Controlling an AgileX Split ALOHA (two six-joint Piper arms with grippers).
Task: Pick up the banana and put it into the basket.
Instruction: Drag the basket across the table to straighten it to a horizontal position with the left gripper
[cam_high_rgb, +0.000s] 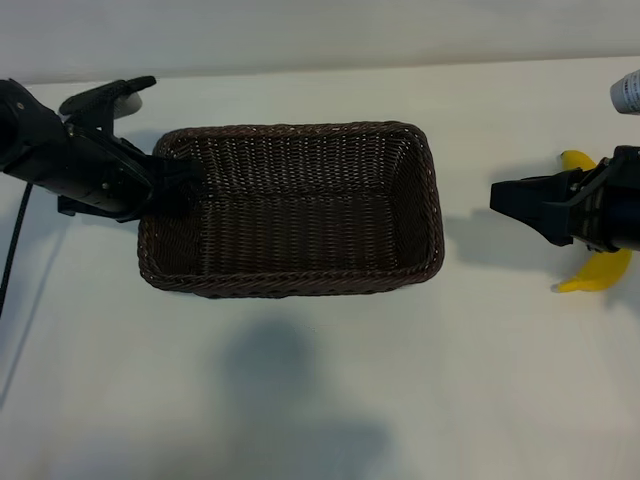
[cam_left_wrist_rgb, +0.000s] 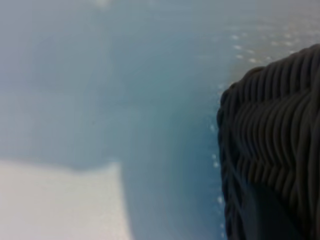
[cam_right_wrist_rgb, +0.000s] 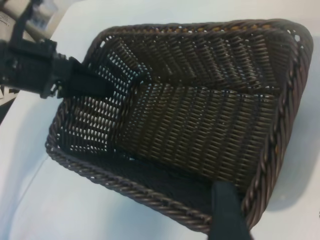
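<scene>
The dark brown wicker basket (cam_high_rgb: 290, 129) stands mid-table with nothing inside. My left gripper (cam_high_rgb: 183, 176) is at its left end, shut on that short wall, one finger inside and one outside; the right wrist view shows the same grip of the left gripper (cam_right_wrist_rgb: 97, 86) on the basket (cam_right_wrist_rgb: 125, 186). The left wrist view shows only a basket corner (cam_left_wrist_rgb: 275, 125) close up. The yellow banana (cam_high_rgb: 598, 272) lies at the far right, its middle hidden under my right arm. My right gripper (cam_high_rgb: 498, 198) hovers open and holding nothing between banana and basket, pointing at the basket; one finger (cam_right_wrist_rgb: 227, 212) shows.
The white thing at the far right edge is the camera on my right arm. A black cable (cam_high_rgb: 15, 240) hangs beside the left arm. Bare white tabletop (cam_high_rgb: 320, 400) spreads in front of the basket.
</scene>
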